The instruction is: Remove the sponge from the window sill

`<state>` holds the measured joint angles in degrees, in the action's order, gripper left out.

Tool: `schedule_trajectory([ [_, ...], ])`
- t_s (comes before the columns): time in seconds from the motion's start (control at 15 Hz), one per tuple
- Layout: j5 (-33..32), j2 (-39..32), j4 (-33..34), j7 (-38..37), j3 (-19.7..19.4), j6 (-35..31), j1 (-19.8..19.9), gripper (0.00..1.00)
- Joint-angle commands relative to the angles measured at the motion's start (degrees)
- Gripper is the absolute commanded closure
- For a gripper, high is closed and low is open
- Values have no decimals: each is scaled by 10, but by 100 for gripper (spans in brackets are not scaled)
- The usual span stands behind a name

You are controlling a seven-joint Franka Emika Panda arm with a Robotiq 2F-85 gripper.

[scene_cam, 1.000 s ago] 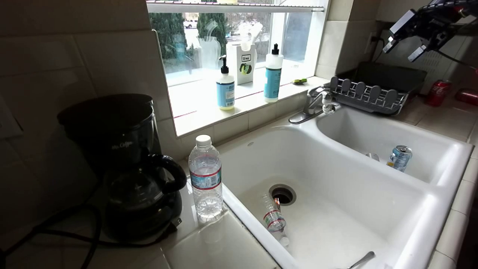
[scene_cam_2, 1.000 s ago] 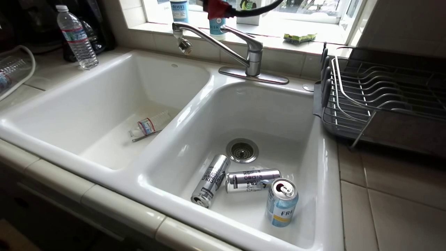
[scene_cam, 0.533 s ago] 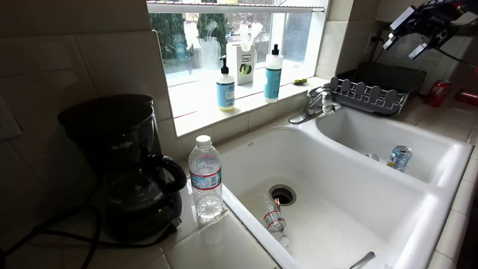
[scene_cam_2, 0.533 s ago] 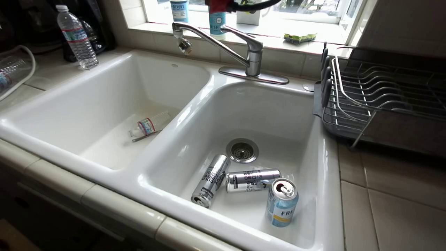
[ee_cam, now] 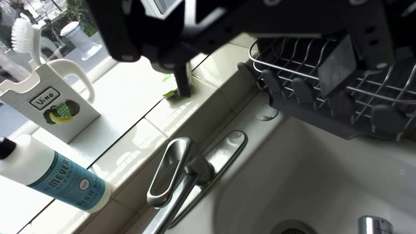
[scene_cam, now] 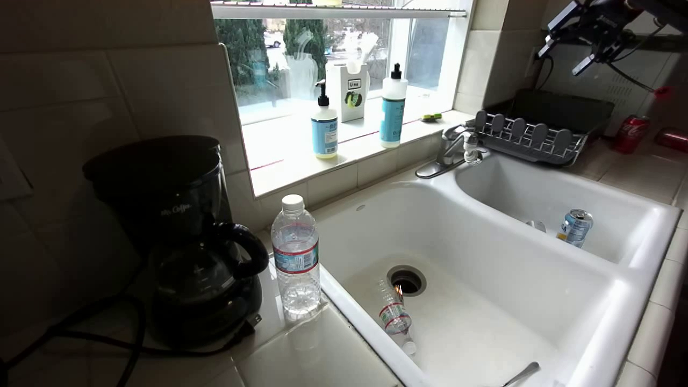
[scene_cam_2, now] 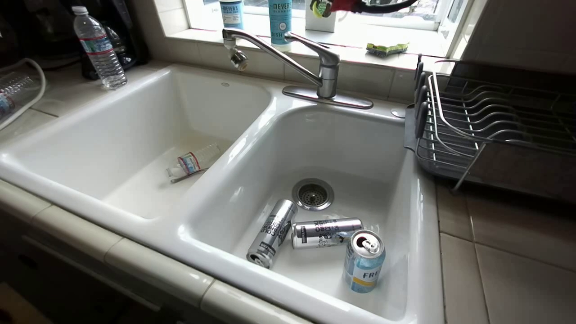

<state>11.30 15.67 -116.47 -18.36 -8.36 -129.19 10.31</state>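
Sharing the right basin (scene_cam_2: 351, 144) in an exterior view: two silver cans (scene_cam_2: 272, 234) on their sides and a blue can (scene_cam_2: 364, 265) standing upright, lid end up. Over to the left basin (scene_cam_2: 90, 130), where a clear plastic bottle (scene_cam_2: 191, 163) lies on its side, with a metal utensil (scene_cam_2: 184, 177) in there too. Up to the pale window sill (scene_cam: 357, 146), and it's busy: a white box (ee_cam: 53, 104) with a white brush (ee_cam: 23, 35) poking out, a pump bottle (scene_cam: 324, 134) showing yellow liquid at its foot, a dish soap bottle (scene_cam: 393, 110), upright too. And there's the sponge (scene_cam_2: 387, 49), yellow-green, resting on the sill in both exterior views, toward the upper right of the frame. The gripper (scene_cam: 563, 57) hangs in the upper right corner of an exterior view, fingers (scene_cam: 545, 47) spread wide, the sponge apart from it, lower and to the left in that frame. In the wrist view the sponge peeks out above and left of centre, partly hidden behind one dark finger; the other finger stands at the upper right, the dish rack (ee_cam: 304, 91) showing behind it.
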Motion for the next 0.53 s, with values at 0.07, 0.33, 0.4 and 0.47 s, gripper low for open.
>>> schedule_trajectory([
  [0.07, 16, -142, 144, -24, -9, -3, -1, 0],
  [0.33, 6, -160, 157, -31, -12, 2, 0, 0],
  [0.4, 7, -185, 179, -37, -14, 3, 1, 0],
  [0.47, 7, -204, 196, -40, -15, 3, 2, 0],
])
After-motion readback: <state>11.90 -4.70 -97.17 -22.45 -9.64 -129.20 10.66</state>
